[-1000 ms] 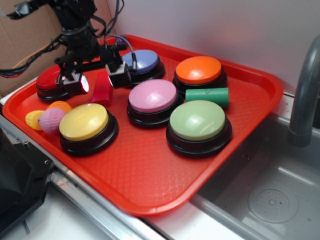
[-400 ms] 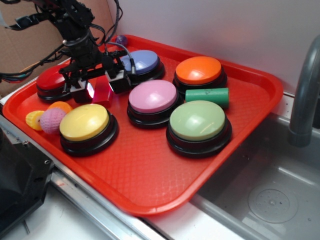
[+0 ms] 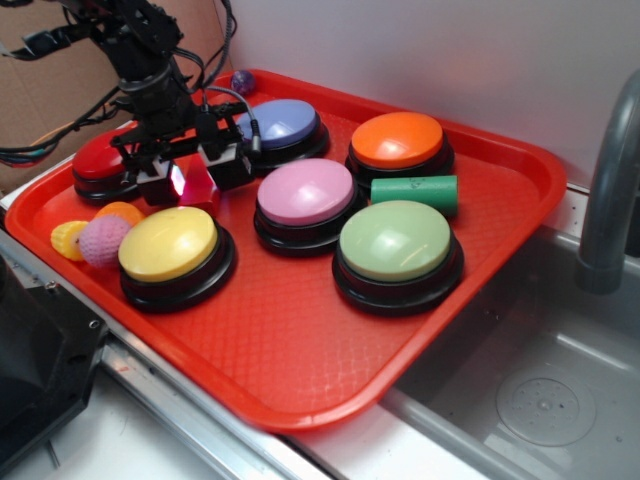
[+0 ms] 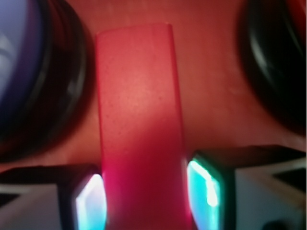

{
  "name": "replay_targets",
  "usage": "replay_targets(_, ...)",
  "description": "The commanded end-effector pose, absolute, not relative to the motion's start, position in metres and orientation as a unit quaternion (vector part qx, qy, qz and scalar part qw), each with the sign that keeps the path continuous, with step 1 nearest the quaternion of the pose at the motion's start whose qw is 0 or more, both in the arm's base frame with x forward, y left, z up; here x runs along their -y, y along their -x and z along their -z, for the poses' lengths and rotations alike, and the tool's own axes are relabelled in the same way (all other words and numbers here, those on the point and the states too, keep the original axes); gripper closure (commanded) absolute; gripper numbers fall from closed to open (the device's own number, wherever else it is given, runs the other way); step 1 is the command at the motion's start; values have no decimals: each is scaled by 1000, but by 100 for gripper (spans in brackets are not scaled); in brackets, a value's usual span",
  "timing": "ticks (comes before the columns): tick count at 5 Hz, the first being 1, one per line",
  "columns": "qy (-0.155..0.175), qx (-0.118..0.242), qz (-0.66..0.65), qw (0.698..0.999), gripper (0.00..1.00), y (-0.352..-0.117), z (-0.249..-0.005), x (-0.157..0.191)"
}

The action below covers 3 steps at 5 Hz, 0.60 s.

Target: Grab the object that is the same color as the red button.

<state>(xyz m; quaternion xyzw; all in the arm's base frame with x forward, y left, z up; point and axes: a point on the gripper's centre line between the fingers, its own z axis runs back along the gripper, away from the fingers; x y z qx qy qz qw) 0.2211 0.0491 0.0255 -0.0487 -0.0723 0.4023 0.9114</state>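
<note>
The tool [image 3: 192,178] straddles the red block [image 3: 201,185] on the tray [image 3: 300,350] between the red button [image 3: 100,160] and the blue button [image 3: 280,122], its pads [image 4: 206,184] pressing the block's sides, apparently gripping it for lifting.

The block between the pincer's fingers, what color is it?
Red. The block is plain, smooth red, like the tray under it. The wrist view shows it best.
</note>
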Motion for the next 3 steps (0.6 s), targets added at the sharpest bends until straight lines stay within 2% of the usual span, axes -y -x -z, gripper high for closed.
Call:
replay_targets(1,38,82,-253,963,100,-226,-90,-31)
replay_targets(2,35,63,-156,985,100,-218,-126,-6)
replay_targets(3,67,46,-38,996,100,-202,-150,13)
